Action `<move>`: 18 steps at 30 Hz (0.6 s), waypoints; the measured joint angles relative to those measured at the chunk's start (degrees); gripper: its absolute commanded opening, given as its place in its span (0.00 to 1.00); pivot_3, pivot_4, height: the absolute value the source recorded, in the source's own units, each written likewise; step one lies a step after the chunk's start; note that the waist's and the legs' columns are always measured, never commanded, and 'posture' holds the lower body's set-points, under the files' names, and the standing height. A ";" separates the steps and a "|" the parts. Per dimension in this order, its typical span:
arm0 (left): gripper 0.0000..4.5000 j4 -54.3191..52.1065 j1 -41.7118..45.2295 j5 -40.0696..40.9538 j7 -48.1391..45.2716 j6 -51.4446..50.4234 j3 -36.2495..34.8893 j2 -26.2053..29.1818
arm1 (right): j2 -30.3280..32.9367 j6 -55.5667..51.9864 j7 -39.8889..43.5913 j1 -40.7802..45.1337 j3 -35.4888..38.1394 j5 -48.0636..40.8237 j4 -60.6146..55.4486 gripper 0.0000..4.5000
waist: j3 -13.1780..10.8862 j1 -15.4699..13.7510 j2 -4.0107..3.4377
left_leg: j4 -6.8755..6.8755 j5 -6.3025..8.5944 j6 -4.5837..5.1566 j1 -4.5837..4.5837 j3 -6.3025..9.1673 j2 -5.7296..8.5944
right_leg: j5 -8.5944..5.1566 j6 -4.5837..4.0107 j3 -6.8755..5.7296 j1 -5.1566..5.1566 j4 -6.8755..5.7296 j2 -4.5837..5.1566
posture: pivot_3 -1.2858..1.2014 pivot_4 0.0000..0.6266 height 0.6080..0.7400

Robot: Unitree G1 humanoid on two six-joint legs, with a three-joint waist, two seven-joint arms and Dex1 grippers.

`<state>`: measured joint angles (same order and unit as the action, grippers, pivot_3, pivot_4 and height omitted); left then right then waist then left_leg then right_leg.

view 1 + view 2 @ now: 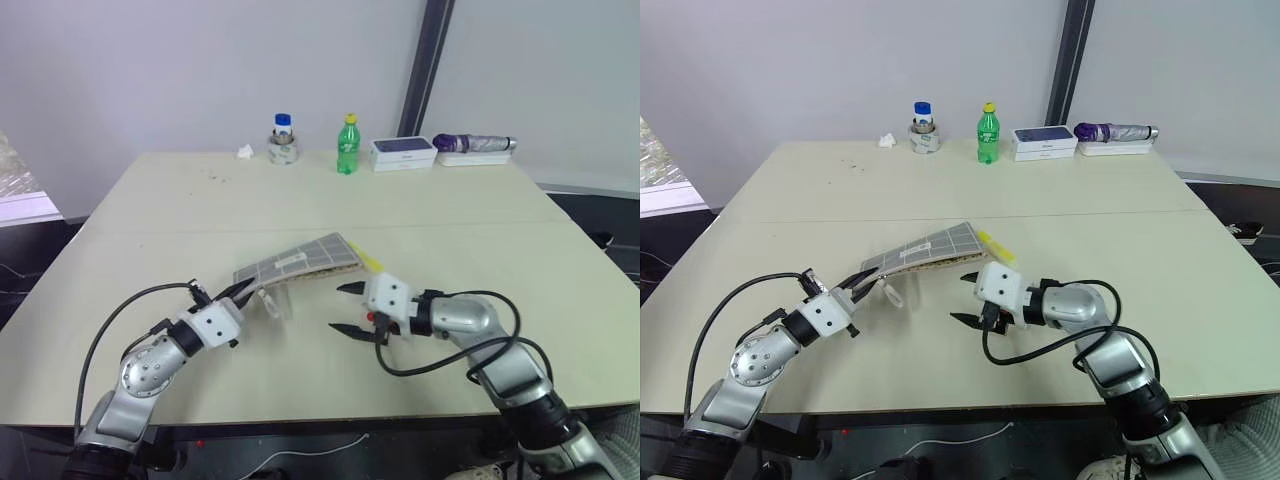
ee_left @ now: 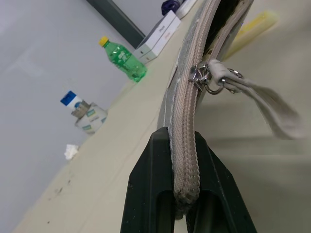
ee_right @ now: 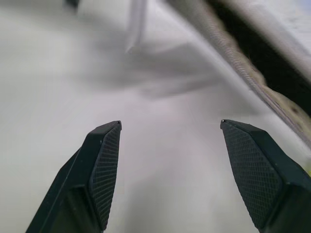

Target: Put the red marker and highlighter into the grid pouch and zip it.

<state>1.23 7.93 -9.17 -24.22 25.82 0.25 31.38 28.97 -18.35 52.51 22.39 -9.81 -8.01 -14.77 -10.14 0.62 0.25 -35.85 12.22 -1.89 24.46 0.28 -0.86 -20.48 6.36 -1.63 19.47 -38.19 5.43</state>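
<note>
the left gripper (image 1: 243, 292) is clamped tight on the near corner of the grid pouch (image 1: 305, 258), its two black fingers (image 2: 150, 194) pinching the zipper seam between them, as the left wrist view shows close up. the pouch lies on the table (image 1: 150, 210) near its middle, its held end raised off the surface and its far end resting on the tabletop. the zipper slider (image 2: 204, 77) sits a little way up the seam from the fingers, with a pale fabric pull tab (image 1: 277, 302) hanging from it; past the slider the mouth of the pouch gapes dark. the yellow highlighter (image 1: 365, 258) shows at the far right end of the pouch, just beside its edge, part of it hidden; whether it lies inside or beside the pouch cannot be told. to the right, the right gripper (image 1: 349, 308) hovers near the pouch with its jaws spread wide and nothing between them. along the far edge of the table stand a small jar (image 1: 283, 140), a green bottle (image 1: 347, 146), a white box (image 1: 403, 152) and a folded umbrella (image 1: 475, 145).
</note>
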 measured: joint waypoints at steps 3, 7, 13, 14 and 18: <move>0.00 0.20 -0.95 0.68 -0.06 0.00 -0.19 0.20 | -1.64 -1.82 -3.01 -4.03 5.24 -4.76 -3.39 0.75 | 0.00 -0.01 0.00 | 0.03 0.00 0.00 -0.01 0.00 -0.01 | 0.00 0.00 0.00 -0.02 0.02 0.00 | 0.52 0.24 1.00; 0.00 0.22 -3.05 0.90 0.65 -0.09 -1.61 0.77 | -2.73 -1.24 -9.72 -9.15 9.96 -4.70 -3.44 0.75 | 0.00 -0.10 0.00 | 0.03 0.00 0.00 -0.02 -0.01 0.01 | 0.00 0.00 0.01 -0.02 0.03 0.04 | 0.52 0.24 1.00; 0.00 -0.20 -6.57 1.04 2.03 -0.57 -4.00 0.87 | -4.40 -1.31 -18.51 -10.11 12.71 -2.69 -2.21 0.75 | 0.00 0.11 0.00 | 0.11 0.00 0.00 -0.05 -0.02 0.00 | 0.00 0.00 0.02 0.01 0.02 0.02 | 0.52 0.24 1.00; 0.00 -0.25 -7.16 1.03 2.19 -0.57 -4.11 0.94 | -4.40 -1.19 -18.99 -10.01 12.39 -2.06 -1.56 0.75 | 0.00 0.08 0.00 | 0.12 0.00 0.00 -0.05 -0.02 0.01 | 0.00 0.00 0.02 0.01 0.02 0.02 | 0.52 0.24 1.00; 0.00 -0.38 -8.29 0.94 2.52 -1.27 -4.28 0.98 | -5.12 -1.29 -20.47 -7.30 10.37 -0.98 2.91 0.75 | 0.00 0.06 0.00 | 0.10 0.00 0.00 -0.05 -0.04 0.01 | 0.00 -0.01 0.02 0.01 0.01 0.02 | 0.52 0.24 1.00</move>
<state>0.85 -0.36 -8.22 -21.69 24.55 -4.03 32.36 23.85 -19.64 32.03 15.09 0.56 -8.99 -11.86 -10.14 0.69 0.25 -35.74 12.22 -1.89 24.42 0.24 -0.85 -20.48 6.35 -1.61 19.48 -38.17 5.45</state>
